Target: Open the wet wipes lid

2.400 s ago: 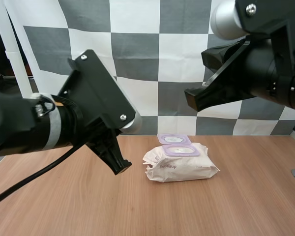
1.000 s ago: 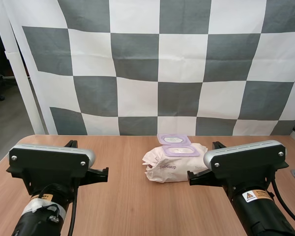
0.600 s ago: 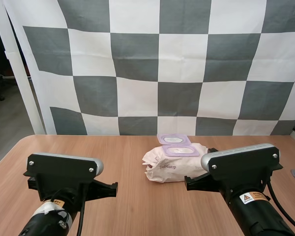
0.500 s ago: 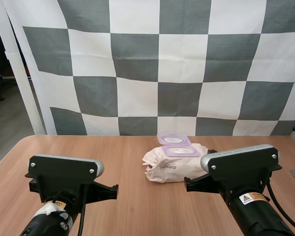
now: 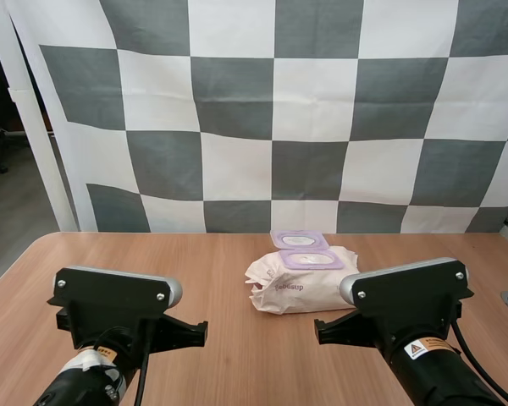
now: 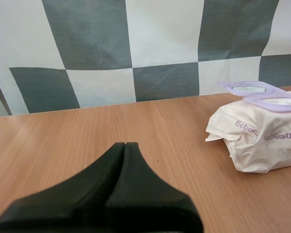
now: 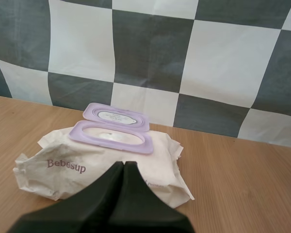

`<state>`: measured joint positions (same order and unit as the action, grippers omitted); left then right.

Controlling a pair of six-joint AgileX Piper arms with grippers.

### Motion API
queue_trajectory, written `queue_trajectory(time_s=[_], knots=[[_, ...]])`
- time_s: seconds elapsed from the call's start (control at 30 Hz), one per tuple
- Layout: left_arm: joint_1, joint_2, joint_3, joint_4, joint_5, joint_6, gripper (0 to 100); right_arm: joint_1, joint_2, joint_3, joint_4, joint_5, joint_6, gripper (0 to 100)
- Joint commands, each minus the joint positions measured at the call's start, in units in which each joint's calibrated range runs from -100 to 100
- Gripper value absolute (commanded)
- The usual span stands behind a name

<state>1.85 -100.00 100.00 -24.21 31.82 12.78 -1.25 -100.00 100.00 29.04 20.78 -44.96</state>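
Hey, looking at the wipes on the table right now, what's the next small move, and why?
Probably nothing more than backing off and stopping. The lid already lies flipped open at the back of the pack, leaving its opening uncovered, and the left end effector and right end effector are both shut on nothing.

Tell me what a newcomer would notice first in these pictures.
The wipes pack lies in the middle of the table, its purple lid open and lying back behind the opening. The right gripper, shut on nothing, points at the pack from close by. The left gripper, also shut, is over bare table to the pack's left.
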Motion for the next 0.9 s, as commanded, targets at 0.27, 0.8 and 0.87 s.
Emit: queue_trajectory(time_s=[0.27, 0.8, 0.87], knots=[[0.12, 0.0, 0.0, 1.51, 0.67, -3.41, 0, -0.12, 0.0, 0.0, -14.51, 9.11, 14.05, 0], [0.33, 0.0, 0.0, 14.39, 0.86, -21.55, 0, -0.27, 0.0, 0.0, -19.94, 10.19, 20.44, 0], [0.45, 0.0, 0.0, 19.8, -1.02, -23.04, 0, -0.27, 0.0, 0.0, -19.94, 10.31, 20.44, 0]])
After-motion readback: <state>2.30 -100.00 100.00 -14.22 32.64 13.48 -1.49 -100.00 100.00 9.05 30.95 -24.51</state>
